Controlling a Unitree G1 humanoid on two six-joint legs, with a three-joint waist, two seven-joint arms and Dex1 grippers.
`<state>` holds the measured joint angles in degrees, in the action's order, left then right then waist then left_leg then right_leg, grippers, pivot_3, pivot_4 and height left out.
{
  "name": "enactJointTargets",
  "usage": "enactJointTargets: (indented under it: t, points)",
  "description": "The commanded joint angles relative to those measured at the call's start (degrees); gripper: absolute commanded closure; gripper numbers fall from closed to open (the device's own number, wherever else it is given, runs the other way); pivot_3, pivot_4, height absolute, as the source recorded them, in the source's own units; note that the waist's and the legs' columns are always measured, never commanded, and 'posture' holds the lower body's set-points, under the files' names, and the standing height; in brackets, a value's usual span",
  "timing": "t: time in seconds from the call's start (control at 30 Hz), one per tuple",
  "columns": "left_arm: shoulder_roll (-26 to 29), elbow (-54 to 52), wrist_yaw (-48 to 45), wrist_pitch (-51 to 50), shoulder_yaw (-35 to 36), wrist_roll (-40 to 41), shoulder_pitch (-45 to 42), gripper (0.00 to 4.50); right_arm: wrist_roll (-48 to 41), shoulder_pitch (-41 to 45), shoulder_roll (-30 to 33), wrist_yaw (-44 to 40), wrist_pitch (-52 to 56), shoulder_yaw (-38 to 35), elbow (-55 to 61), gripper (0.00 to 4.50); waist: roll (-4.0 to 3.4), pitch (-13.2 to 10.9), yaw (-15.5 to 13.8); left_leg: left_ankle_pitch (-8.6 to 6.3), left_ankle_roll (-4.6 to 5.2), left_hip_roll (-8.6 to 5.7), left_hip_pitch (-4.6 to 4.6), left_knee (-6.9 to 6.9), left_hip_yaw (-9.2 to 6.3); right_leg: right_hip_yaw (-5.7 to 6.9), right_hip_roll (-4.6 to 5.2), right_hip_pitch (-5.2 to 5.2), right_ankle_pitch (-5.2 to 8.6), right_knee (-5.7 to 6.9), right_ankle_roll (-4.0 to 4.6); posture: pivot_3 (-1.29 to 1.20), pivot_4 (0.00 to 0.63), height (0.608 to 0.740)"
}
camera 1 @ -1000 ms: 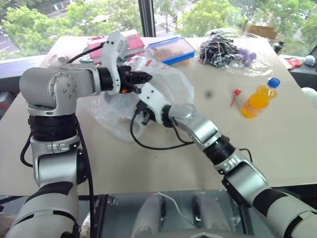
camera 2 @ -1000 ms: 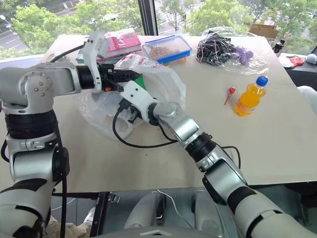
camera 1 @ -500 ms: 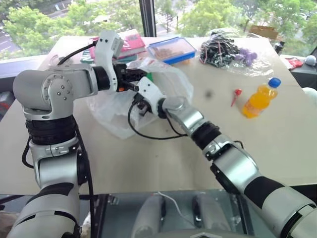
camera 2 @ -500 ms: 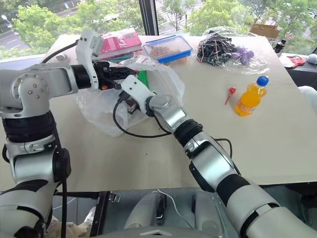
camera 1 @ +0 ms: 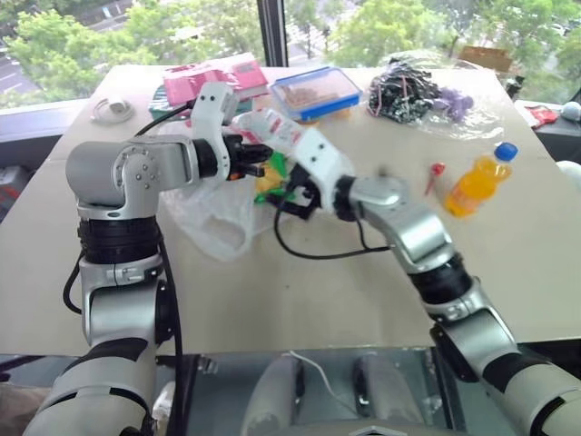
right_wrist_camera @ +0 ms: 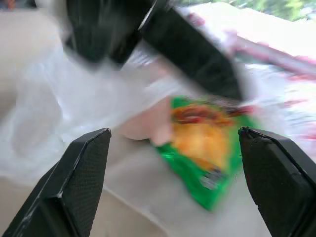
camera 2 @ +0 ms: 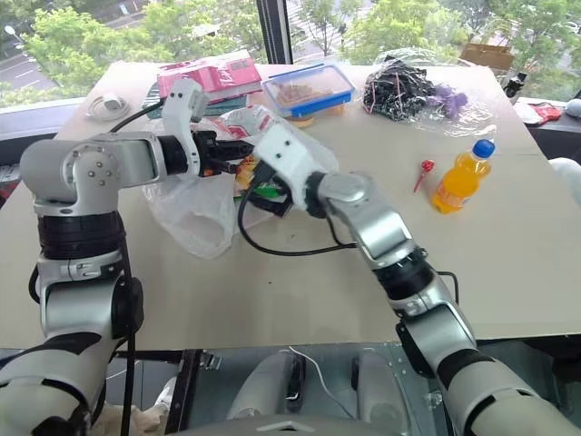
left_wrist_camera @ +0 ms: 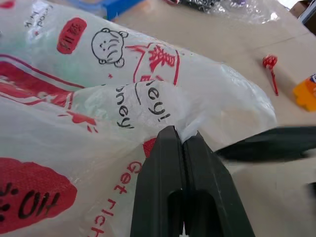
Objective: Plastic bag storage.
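Head stereo pair looking down over shared table, wrist cameras close along fingers

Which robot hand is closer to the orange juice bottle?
Right. The right gripper hangs open by the green packet, mid-table; the left gripper, pinching the plastic bag, is farther from the bottle.

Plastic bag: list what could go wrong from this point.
1. The left pincer is shut on only a thin pinch of the plastic bag; the film could slip out or tear if pulled.
2. The green snack packet lies at the bag's edge, right ahead of the open right pincer; a close here might catch the packet instead of the bag.
3. The right arm's black cable loops over the table beside the bag and could snag the film.
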<state>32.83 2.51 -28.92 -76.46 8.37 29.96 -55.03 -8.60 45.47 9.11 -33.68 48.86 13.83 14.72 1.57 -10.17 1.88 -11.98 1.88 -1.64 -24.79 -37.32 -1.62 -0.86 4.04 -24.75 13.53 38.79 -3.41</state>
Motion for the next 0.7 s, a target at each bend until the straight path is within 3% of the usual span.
enactJointTargets:
  t: [0.03,0.17,0.3,0.43,0.7]
  points:
    - [0.5,1.1,-0.4,2.4,0.6,-0.3,-1.6,4.5,-1.2,-0.9,3.9,4.1,11.8,-7.4,12.1,0.31,0.0,0.0,0.1,0.0,0.0,0.01,0.02,0.01,0.02,-0.02,0.0,0.0,0.0,0.01,0.0,0.0,0.15,0.74]
    - [0.3,3.0,-0.5,3.8,0.1,-0.8,-2.2,4.5,4.6,-1.1,4.1,15.3,16.0,-11.2,9.1,0.31,0.0,0.0,0.2,-0.11,0.2,0.0,0.11,0.01,0.14,-0.11,0.0,0.02,0.0,0.05,0.0,0.0,0.15,0.74]
    - [0.0,3.3,-0.3,4.7,-0.6,-1.1,-2.7,4.5,14.2,-0.5,1.3,31.4,13.0,-12.2,-4.8,0.31,0.01,0.0,0.1,0.01,0.01,-0.01,0.1,0.01,0.17,-0.14,0.03,0.0,0.0,0.04,0.0,0.0,0.15,0.74]
    - [0.6,3.0,-0.2,4.7,-0.3,-1.1,-2.7,4.5,11.4,-0.5,-2.5,32.9,11.3,-17.4,-5.7,0.31,0.0,0.0,0.1,0.01,0.0,-0.05,0.0,0.04,0.2,-0.19,0.07,-0.06,0.0,0.0,0.0,0.0,0.15,0.74]
    - [0.2,2.9,0.4,4.1,0.1,-1.2,-2.1,4.5,10.6,-3.4,-1.2,33.8,14.1,-21.9,-0.2,0.31,0.0,0.0,0.2,0.0,0.02,-0.04,0.0,0.1,0.19,-0.17,0.04,-0.07,0.0,-0.03,0.0,0.0,0.15,0.74]
